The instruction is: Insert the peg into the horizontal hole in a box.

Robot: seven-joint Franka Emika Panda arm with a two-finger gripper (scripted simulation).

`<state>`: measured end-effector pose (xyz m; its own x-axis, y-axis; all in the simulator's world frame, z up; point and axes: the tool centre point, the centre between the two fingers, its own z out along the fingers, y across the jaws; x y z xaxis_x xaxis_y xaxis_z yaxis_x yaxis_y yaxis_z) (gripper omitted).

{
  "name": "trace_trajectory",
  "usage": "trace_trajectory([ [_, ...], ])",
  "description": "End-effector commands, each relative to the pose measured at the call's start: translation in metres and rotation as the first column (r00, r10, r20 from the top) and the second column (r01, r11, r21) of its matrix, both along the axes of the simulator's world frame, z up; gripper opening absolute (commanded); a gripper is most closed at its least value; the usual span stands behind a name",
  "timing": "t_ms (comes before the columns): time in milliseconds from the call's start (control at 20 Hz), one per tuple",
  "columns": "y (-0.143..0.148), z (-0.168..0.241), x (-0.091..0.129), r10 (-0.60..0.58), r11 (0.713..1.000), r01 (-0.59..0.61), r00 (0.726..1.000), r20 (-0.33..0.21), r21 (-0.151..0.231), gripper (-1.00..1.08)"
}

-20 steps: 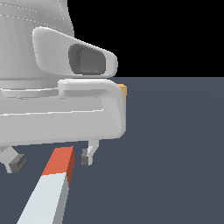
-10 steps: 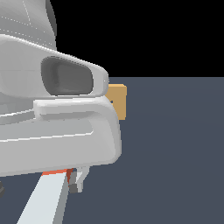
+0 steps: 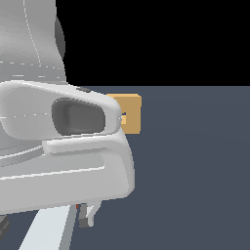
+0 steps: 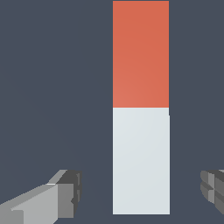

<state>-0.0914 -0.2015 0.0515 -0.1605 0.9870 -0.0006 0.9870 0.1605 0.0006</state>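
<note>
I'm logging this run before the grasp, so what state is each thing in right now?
peg: lying flat on the floor, not gripped, between the open fingers.
box: on the floor, partly hidden by the arm; hole empty as far as visible.
gripper: open, fingers either side of the peg's pale end, not touching it.

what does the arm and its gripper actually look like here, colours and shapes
The arm is a glossy pale grey-white shell with rounded, bulging contours and a dark grey oval recess in its side. No cables show, but thin pale seam lines do. The gripper has blocky, angular fingers: light grey bodies ending in darker grey, stepped tips. In the exterior view only two small grey fingertips poke out beneath the shell.
</note>
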Motion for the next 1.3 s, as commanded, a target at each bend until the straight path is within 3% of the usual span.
trace_trajectory([
  [0, 0.000, -0.013, -0.001, 0.001, 1.000, -0.001, 1.000, -0.001, 0.000, 1.00],
  [400, 0.000, -0.032, 0.000, 0.002, 1.000, -0.002, 1.000, -0.001, 0.001, 1.00],
  [450, 0.000, -0.032, 0.000, 0.002, 1.000, -0.002, 1.000, -0.001, 0.001, -1.00],
  [1250, 0.010, -0.029, 0.003, -0.004, 1.000, 0.004, 1.000, 0.000, 0.001, -1.00],
])
